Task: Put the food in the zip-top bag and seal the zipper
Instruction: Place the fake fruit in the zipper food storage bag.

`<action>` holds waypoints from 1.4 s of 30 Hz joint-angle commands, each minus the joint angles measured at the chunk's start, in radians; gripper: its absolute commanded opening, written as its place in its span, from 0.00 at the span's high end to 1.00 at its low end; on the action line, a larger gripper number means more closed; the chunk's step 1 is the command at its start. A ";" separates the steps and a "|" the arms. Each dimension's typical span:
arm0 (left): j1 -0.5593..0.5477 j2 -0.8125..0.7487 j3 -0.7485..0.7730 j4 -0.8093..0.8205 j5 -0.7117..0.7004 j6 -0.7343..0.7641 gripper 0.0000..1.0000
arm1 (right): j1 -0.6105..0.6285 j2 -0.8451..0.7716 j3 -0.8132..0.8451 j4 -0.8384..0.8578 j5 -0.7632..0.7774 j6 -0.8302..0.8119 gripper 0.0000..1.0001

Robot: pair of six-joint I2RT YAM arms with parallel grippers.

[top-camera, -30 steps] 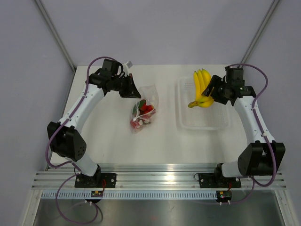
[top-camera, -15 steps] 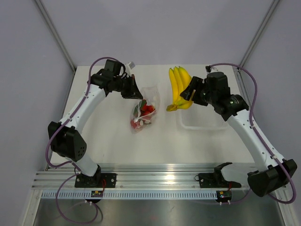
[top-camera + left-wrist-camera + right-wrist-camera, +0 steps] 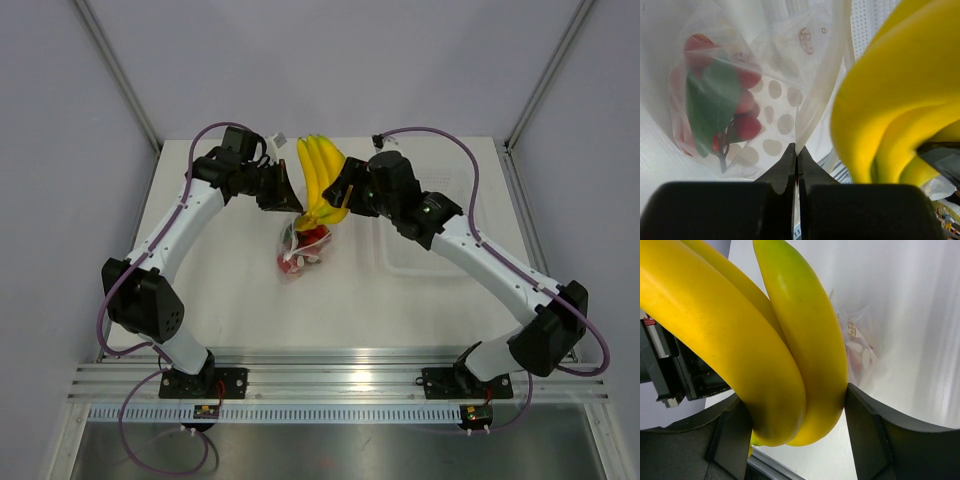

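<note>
A: Zip-top bag — where does it sit?

B: In the middle of the white surface. Its near end lies flat and its far edge is drawn up by the left hand. That hand's fingers are pressed together, with a fold of the clear dotted plastic pinched between them.

A: Anything inside?

B: The strawberries, red with a green leaf, lie low in the bag against the dotted film.

A: And the bananas?

B: They are in the air, clenched by the right hand with one finger on each side of the bunch near its lower end. From above, the bunch hangs over the bag's raised edge, just beside the left hand, with its tips pointing toward the back wall. In the left wrist view, yellow fills the right half, close to the pinched film — whether it touches the plastic I cannot tell.

A: What else is there?

B: A clear tray lies to the right of the bag, partly under the right arm.
</note>
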 commanded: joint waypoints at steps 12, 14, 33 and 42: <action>0.012 -0.014 0.039 -0.010 0.005 0.015 1.00 | 0.049 0.063 -0.068 0.208 0.163 -0.020 0.98; 0.018 -0.016 0.038 -0.010 0.013 0.015 1.00 | 0.052 0.051 -0.079 0.196 0.207 -0.043 0.99; 0.032 -0.016 0.023 0.015 0.070 -0.003 1.00 | 0.284 0.088 -0.005 0.197 0.580 -0.234 0.99; 0.032 -0.020 0.019 0.018 0.074 0.000 1.00 | 0.325 0.120 0.032 0.268 0.700 -0.299 1.00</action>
